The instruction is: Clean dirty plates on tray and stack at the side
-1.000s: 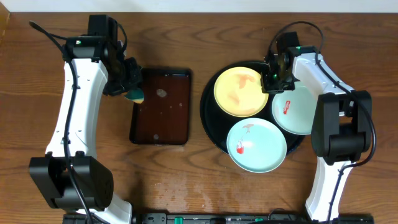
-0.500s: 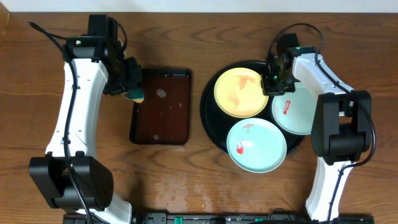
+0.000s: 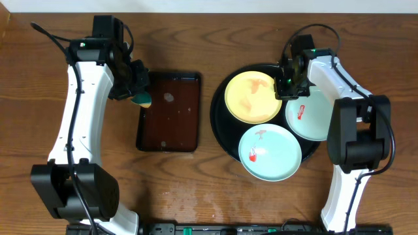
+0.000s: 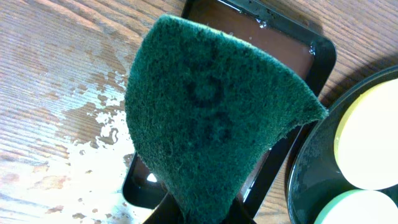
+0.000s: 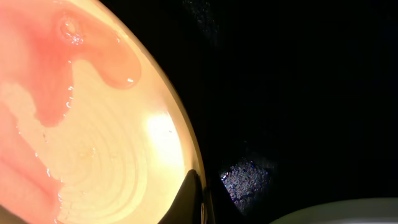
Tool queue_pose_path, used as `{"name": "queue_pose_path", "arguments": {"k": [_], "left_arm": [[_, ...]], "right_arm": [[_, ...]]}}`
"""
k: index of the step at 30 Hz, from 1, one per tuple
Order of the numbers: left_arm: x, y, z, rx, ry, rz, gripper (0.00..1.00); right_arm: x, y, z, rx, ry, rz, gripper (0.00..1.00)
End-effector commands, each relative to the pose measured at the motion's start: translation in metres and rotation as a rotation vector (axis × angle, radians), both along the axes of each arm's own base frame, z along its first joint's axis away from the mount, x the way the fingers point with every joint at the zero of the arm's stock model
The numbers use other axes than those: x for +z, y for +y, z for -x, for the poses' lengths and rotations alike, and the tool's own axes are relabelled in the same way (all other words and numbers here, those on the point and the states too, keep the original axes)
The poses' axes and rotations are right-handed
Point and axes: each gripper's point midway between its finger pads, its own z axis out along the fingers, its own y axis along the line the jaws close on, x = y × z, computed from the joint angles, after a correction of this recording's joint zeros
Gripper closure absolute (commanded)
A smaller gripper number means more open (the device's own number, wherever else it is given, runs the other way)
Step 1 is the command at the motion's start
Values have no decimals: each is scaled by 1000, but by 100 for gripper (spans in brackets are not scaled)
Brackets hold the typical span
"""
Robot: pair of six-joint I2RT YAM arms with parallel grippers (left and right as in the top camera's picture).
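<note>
Three red-smeared plates [image 3: 270,153] lay on the black tray [image 3: 216,121], the yellow plate [image 3: 251,96] apparently pinched at its rim by the right gripper [image 3: 285,83]. The left gripper [image 3: 136,94], clamped on a green sponge [image 4: 211,118] over the brown tray [image 3: 170,124], should scrub only against a firm hold.

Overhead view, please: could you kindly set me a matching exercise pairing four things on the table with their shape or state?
Things: 1 sponge; 2 yellow plate; 3 brown tray; 4 black tray.
States: A round, low rim; B pink smears; C clamped in the left gripper; D rectangular.
Pairs: 1-C; 2-B; 3-D; 4-A.
</note>
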Motion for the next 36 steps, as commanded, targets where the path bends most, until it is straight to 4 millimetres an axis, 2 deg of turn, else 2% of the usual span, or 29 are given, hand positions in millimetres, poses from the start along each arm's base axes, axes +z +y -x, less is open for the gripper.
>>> {"name": "queue_pose_path", "arguments": {"k": [1,11,15,21,28,36], "left_arm": [[-3,0,1,1,5,-5,92],[-2,0,-2,1,-12,-6,92],[-1,0,-3,1,-14,-6,92],[-1,0,-3,1,-14,-5,92],[-1,0,-3,1,-14,-6,92],[-1,0,-3,1,-14,-6,92]], "right_arm": [[3,-2,-3,-15,-20,15,99],[4,-2,-6,-44,-26,10,99],[12,-1,-11,-45,-44,4,99],[34,5,-15,-40,-77,-36,99],[73,6,-23,-37,-174,-48,99],[112,-1,-33,-45,-298,-13,99]]}}
